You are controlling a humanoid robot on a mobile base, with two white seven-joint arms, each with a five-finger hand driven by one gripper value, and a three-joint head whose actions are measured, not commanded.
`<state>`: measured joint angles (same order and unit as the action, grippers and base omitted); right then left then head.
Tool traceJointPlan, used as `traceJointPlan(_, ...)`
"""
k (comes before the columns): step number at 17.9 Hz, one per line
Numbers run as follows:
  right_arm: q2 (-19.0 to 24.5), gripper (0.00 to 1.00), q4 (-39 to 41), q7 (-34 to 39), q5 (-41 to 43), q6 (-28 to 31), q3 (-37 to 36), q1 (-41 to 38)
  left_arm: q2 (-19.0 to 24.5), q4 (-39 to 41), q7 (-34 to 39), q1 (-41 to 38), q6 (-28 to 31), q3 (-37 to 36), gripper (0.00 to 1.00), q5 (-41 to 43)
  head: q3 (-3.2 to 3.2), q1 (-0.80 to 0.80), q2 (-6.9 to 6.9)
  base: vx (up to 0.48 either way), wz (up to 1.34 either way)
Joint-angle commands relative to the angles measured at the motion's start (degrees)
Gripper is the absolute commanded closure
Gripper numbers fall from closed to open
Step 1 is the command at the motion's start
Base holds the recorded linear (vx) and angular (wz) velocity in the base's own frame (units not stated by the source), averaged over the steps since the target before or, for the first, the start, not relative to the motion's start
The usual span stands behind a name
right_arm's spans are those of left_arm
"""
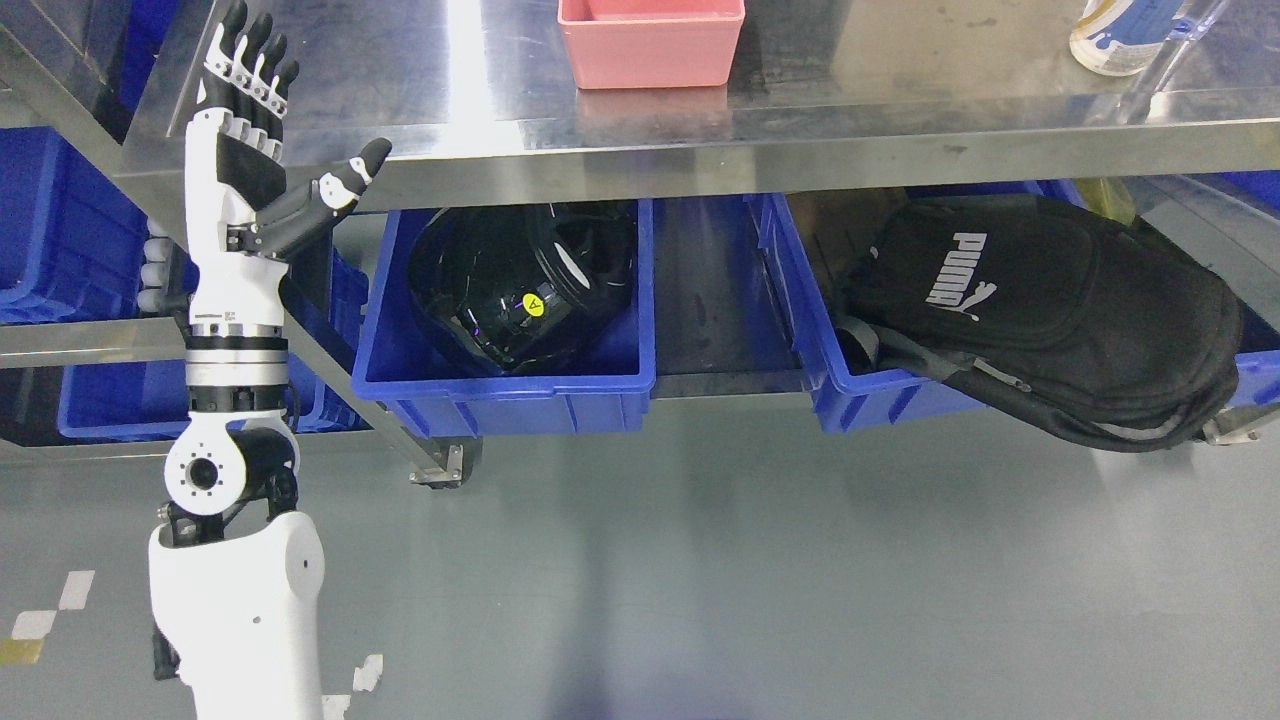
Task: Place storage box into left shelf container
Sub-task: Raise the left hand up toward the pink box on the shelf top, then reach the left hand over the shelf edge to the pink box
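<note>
A pink storage box point(650, 42) stands on the steel table top point(900, 90), at the upper middle of the head view. Under the table, the left blue container point(505, 385) holds a black helmet point(520, 285). My left hand point(265, 130) is raised at the table's left corner, well left of the pink box. Its fingers point(250, 60) are stretched straight up, the thumb sticks out to the right, and it holds nothing. My right arm does not show.
A second blue container point(850, 390) on the lower shelf carries a black backpack point(1050, 310) that hangs over its front. More blue bins point(60, 230) sit on a rack at the far left. A bottle point(1120, 35) stands on the table's upper right. Grey floor point(700, 570) lies below.
</note>
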<state>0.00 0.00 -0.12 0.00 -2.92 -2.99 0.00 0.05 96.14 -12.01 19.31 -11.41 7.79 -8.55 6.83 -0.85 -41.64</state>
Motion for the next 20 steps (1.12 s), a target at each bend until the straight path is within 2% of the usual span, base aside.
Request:
traceJointPlan(1,-1.0,0.0,1.0,-0.06,1.23,0.11,0.0,0.26,0.95,0.1,-0.38,-0.42,0.16,0.56,0.0,0.02,0.0,0.0,0.0,0.0,0.0)
traceJointPlan(8,-1.0,0.0,1.0,0.03,1.23,0.11,0.0,0.26,0.95,-0.16,-2.39,4.32,0.16,2.24,0.0,0.02,0.0,0.0,0.0,0.0,0.0)
traceJointPlan(11,-1.0,0.0,1.0,0.03,1.23,0.02,0.0,0.18,0.95,-0.86,-14.66,8.62,1.99,1.0,0.0,1.25,0.0,0.0,0.0,0.0,0.0)
traceJointPlan(12,-1.0,0.0,1.0,-0.06,1.23,0.11,0.0,0.26,0.95,-1.56,-21.93,10.9,5.66,1.79,0.0,2.47,0.0,0.0,0.0,0.0,0.0)
traceJointPlan(14,-1.0,0.0,1.0,-0.06,1.23,0.11,0.0,0.18,0.95,-3.31,-31.97,17.04,10.07,4.41,0.0,3.1,0.0,0.0,0.0,0.0,0.0)
traceJointPlan(17,-1.0,0.0,1.0,-0.06,1.23,0.11,0.0,0.18,1.87,-6.83,-34.57,24.87,10.79,4.08,0.0,7.47,0.0,0.0,0.0,0.0,0.0)
traceJointPlan(20,-1.0,0.0,1.0,-0.06,1.23,0.11,0.0,0.26,4.51,-8.51,-34.75,27.27,10.88,-1.26,0.0,13.01,0.0,0.0,0.0,0.0,0.0)
